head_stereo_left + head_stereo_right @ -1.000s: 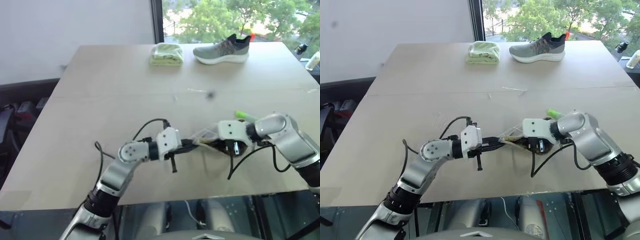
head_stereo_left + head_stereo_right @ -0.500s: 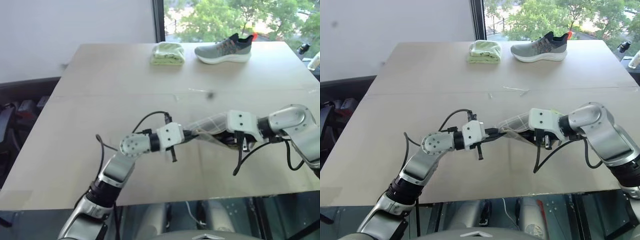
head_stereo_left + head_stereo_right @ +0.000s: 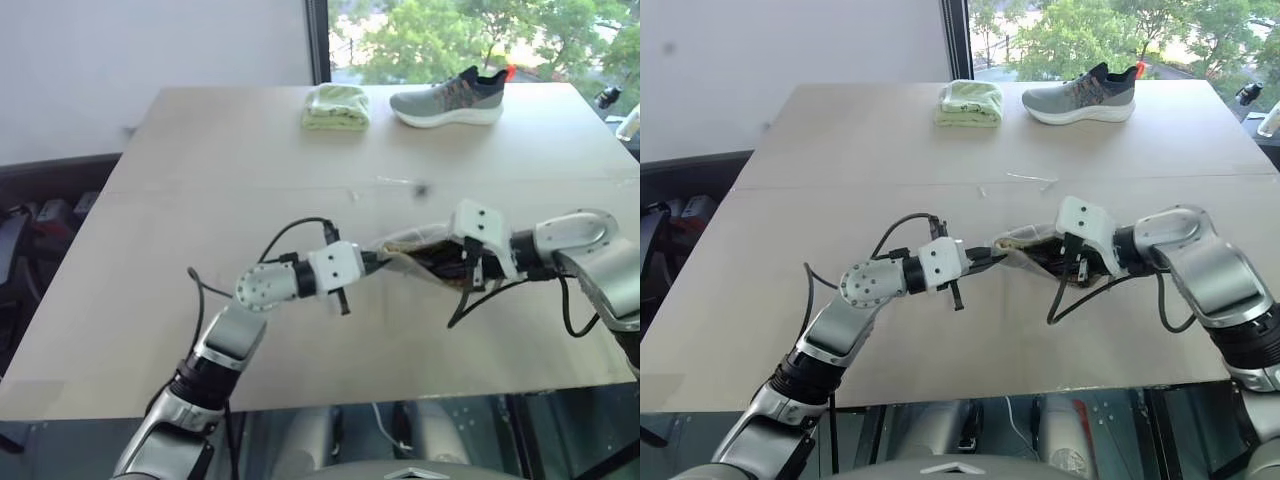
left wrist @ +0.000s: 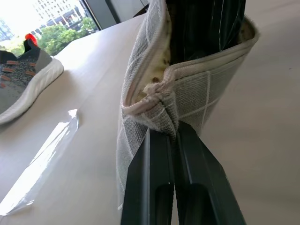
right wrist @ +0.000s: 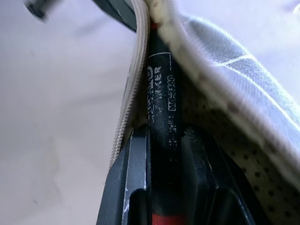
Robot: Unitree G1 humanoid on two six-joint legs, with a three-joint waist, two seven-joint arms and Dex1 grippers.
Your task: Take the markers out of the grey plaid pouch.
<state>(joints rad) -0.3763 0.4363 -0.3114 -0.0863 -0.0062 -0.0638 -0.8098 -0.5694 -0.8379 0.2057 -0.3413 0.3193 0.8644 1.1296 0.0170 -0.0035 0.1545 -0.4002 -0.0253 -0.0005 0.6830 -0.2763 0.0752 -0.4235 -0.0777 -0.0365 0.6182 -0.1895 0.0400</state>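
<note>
L hand (image 4: 174,140) pressed together, pinching a corner of the grey plaid pouch (image 3: 420,250), held above the worktop (image 3: 300,150) btwn both hands. R wrist view shows more: R hand (image 5: 166,140) inside the pouch mouth, pinching the black marker (image 5: 160,93).

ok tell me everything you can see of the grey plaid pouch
The grey plaid pouch is soft grey-green woven fabric with thin white grid lines, a pale zipper edge and a dotted cream lining. It hangs lifted above the table, stretched between both arms. The left pincer is shut on a bunched corner of it; the right pincer reaches into its open mouth and grips a slim black marker with a red end, still partly inside.
</note>
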